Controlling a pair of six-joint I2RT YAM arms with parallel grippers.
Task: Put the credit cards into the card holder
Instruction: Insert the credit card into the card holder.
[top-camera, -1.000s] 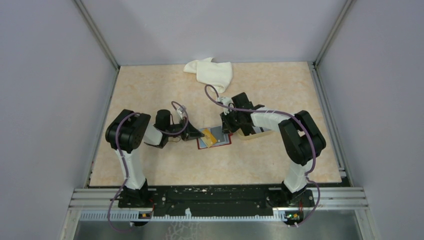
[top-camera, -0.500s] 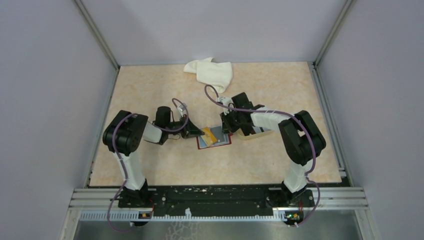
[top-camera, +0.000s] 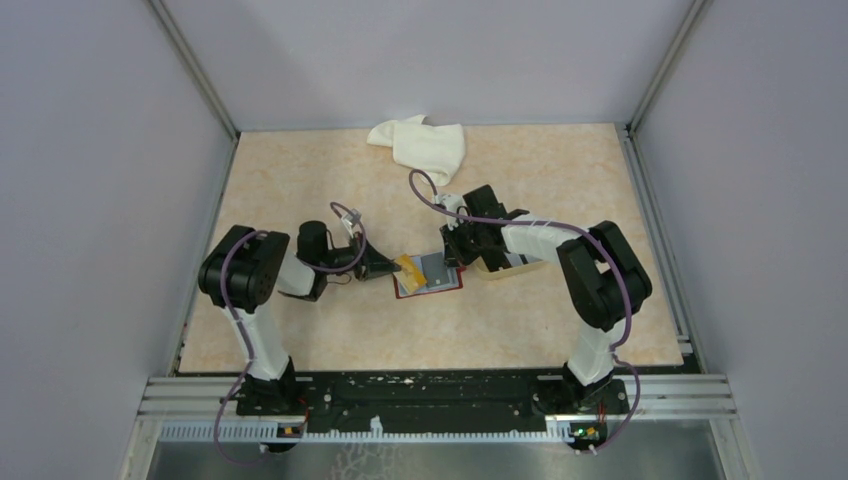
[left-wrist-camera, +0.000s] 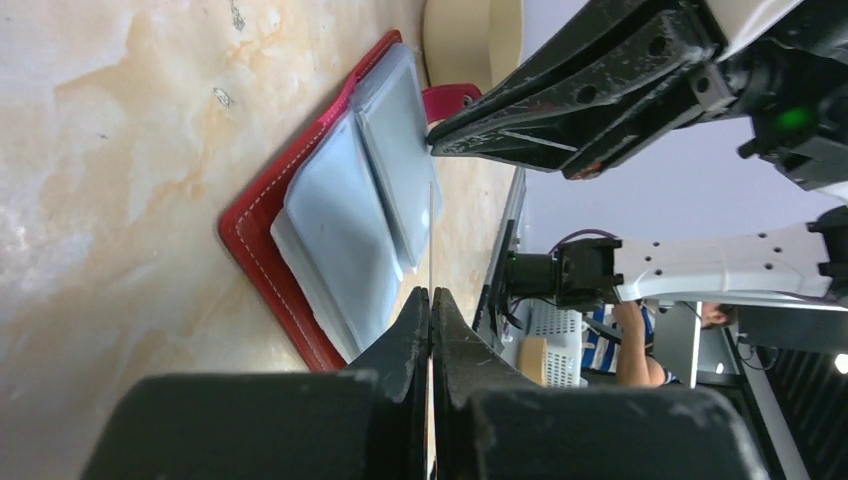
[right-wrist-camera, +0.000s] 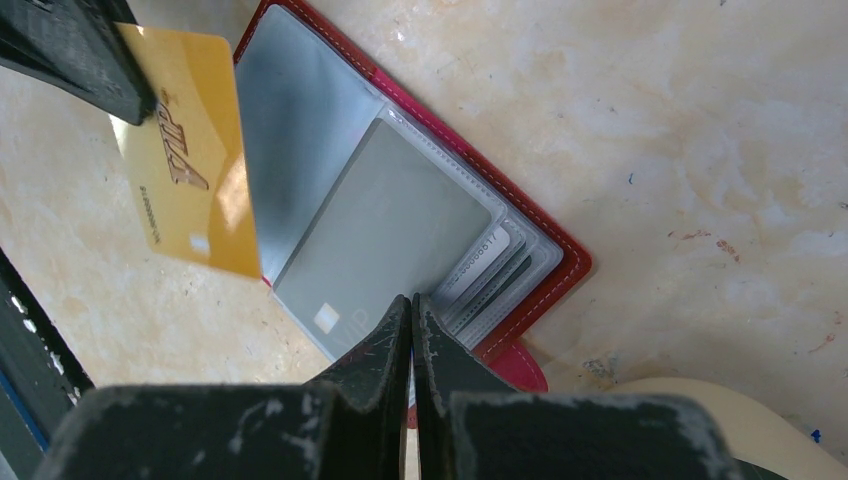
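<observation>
A pale, marbled table (top-camera: 300, 180) sits between plain lilac-grey walls, with a metal rail along its near edge where both arms are bolted. The card holder (top-camera: 436, 274) lies opened flat and face up near the middle of the table, closer to the near edge than to the far one. Its long axis runs left to right, slightly skewed, and its snap tab points right toward the beige tray (top-camera: 515, 265) just beside it. Clear sleeves fill its inside, and several cards sit staggered in the right-hand ones. The left gripper (top-camera: 392, 268) is clamped on one short end of a gold card (top-camera: 408, 266). The card is tilted, with its free end over the left half of the holder; whether it touches the sleeve cannot be told. The right gripper (top-camera: 452, 255) is closed on nothing, its tips down at the right-hand sleeves near the tab. The left arm takes up the ground left of the holder, and the tray and right arm crowd its right end. Bare table lies between the holder and the near edge. More lies beyond it, up to the white cloth (top-camera: 425, 145) bunched at the middle of the far edge.
</observation>
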